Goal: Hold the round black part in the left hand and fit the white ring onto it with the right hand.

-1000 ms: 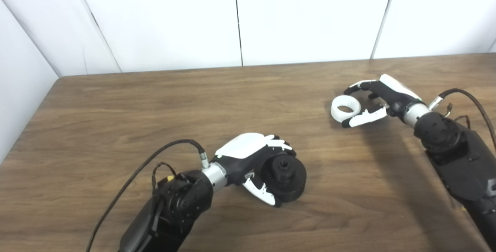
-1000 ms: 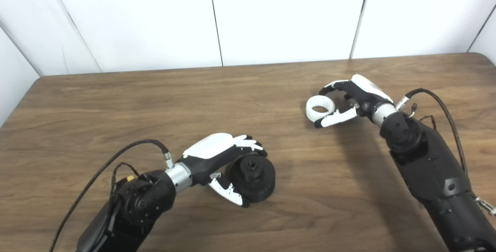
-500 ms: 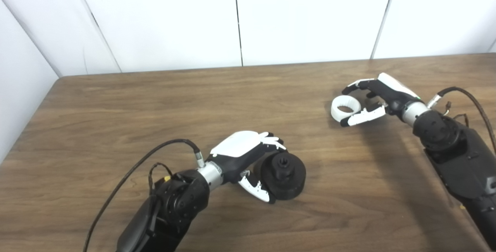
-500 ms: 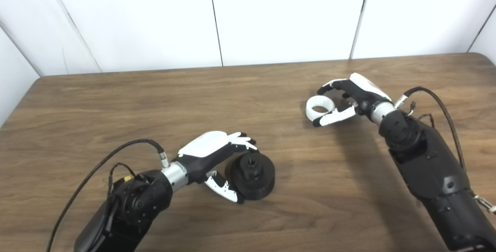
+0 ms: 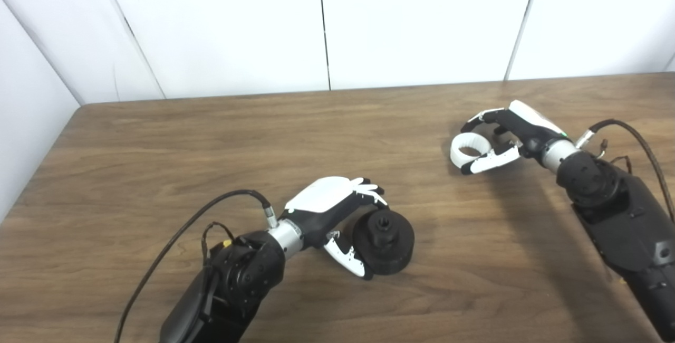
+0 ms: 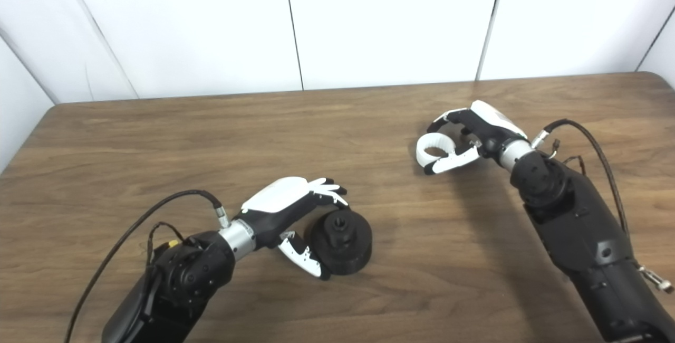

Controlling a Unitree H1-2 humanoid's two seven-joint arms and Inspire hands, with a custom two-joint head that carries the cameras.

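Observation:
The round black part [image 5: 384, 235] lies on the table [image 5: 211, 142] at front centre, hub up. My left hand [image 5: 337, 208] is cupped against its left side. Its fingers [image 5: 372, 195] sit at the back rim and its thumb [image 5: 348, 256] at the front rim. The hand is spread wide and not clamped. The white ring [image 5: 463, 149] lies on the table at the right. My right hand [image 5: 506, 132] straddles it, with fingers [image 5: 474, 120] arched over its far side and the thumb [image 5: 488, 159] against its near right edge. I cannot see a firm pinch.
White wall panels stand behind the table's far edge [image 5: 327, 91]. The table's left edge [image 5: 37, 174] runs along a white side wall. Cables [image 5: 221, 200] loop from both wrists. Bare wood lies between the two hands.
My left hand has slid back a little to the left, and the black part shifted slightly with it. My right hand has moved left, further around the ring. The ring has stayed in place.

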